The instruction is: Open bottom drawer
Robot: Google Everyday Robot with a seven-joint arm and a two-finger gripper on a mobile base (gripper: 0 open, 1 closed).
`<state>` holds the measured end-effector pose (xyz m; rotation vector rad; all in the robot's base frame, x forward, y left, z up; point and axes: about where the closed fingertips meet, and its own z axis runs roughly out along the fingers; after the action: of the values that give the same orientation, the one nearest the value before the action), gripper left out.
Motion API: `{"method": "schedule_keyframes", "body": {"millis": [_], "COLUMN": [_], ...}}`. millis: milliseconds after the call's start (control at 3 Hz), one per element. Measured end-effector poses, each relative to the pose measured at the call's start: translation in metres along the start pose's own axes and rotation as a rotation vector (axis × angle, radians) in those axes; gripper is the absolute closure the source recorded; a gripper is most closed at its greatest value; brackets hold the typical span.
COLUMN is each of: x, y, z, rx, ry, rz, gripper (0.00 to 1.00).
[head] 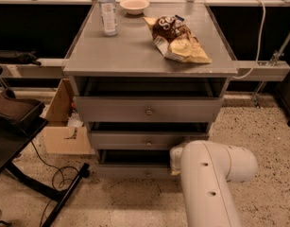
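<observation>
Grey cabinet (149, 56), three drawers stacked. Bottom drawer (130, 170) lowest in cabinet, just above floor, dark gap showing over its flat front, small knob (148, 174) mid-front. Gripper (175, 161) down at cabinet's lower right, tucked against right end of bottom drawer front, mostly hidden behind fat white arm (210, 174). Honestly can't tell if it's apart, together or gripping anything. On cabinet top: water bottle (107, 11), bowl (134, 5), chip bag (178, 40). Cardboard box (64, 126) left of cabinet.
</observation>
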<state>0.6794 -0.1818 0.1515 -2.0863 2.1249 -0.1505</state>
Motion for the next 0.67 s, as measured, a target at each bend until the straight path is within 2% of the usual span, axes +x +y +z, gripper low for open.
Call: {"method": "schedule_keyframes", "body": {"millis": [333,667], "x": [0.0081,0.0037], "y": [-0.0034,-0.003], "z": [-0.0065,-0.0043], "rx": [0.022,0.023], "ry": [0.007,0.007], "rz": [0.014,0.014], "gripper": [1.0,1.0]}}
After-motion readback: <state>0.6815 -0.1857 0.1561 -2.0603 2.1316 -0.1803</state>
